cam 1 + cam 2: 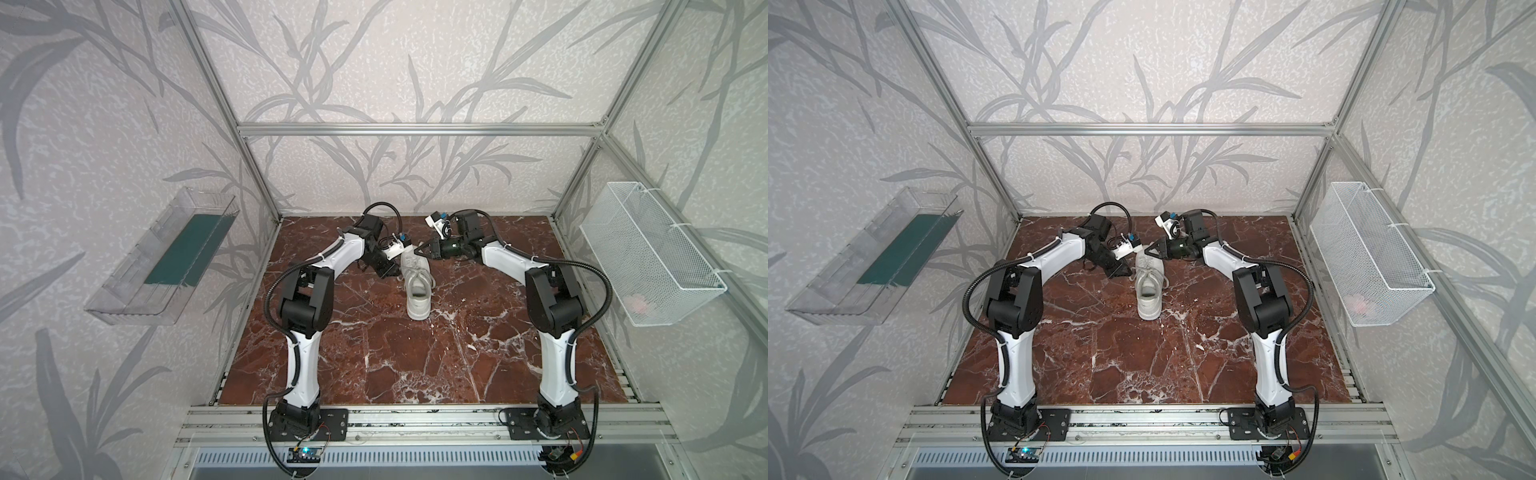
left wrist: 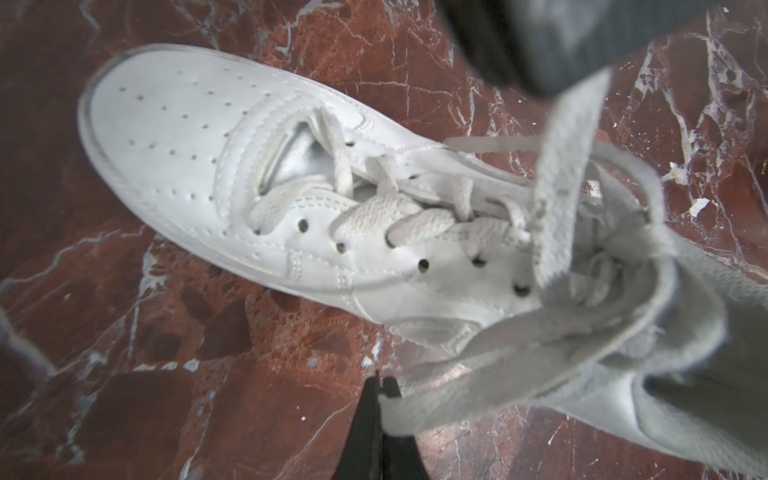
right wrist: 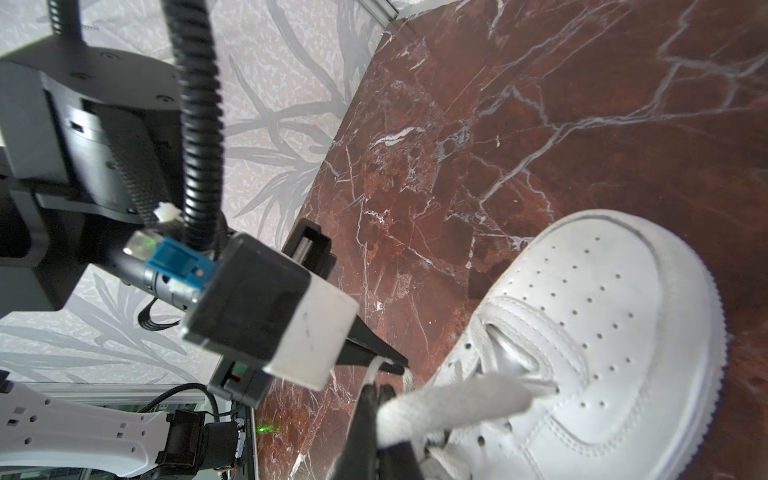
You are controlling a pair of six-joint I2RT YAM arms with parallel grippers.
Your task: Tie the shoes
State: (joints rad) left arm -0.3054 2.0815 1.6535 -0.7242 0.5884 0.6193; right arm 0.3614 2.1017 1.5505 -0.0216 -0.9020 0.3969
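Note:
A white low-top sneaker point(image 1: 418, 300) point(image 1: 1148, 303) lies at the back middle of the marble table, its toe toward the far wall. My left gripper point(image 1: 395, 274) point(image 2: 384, 388) sits low at the shoe's left side, shut on a flat white lace point(image 2: 457, 397) that runs to the top eyelets. Over the toe end, my right gripper point(image 1: 418, 249) point(image 3: 376, 392) is shut on the other lace point(image 3: 457, 401), which rises from the shoe point(image 3: 602, 311). In the left wrist view that second lace point(image 2: 561, 166) hangs across the tongue. The laces cross loosely over the shoe's opening.
A clear plastic bin point(image 1: 166, 257) hangs on the left wall. On the right wall hangs a white wire basket point(image 1: 648, 253) with something pink in it. Aluminium frame posts stand at the table's point(image 1: 374, 353) back corners. Both arms bend inward from bases at the front rail.

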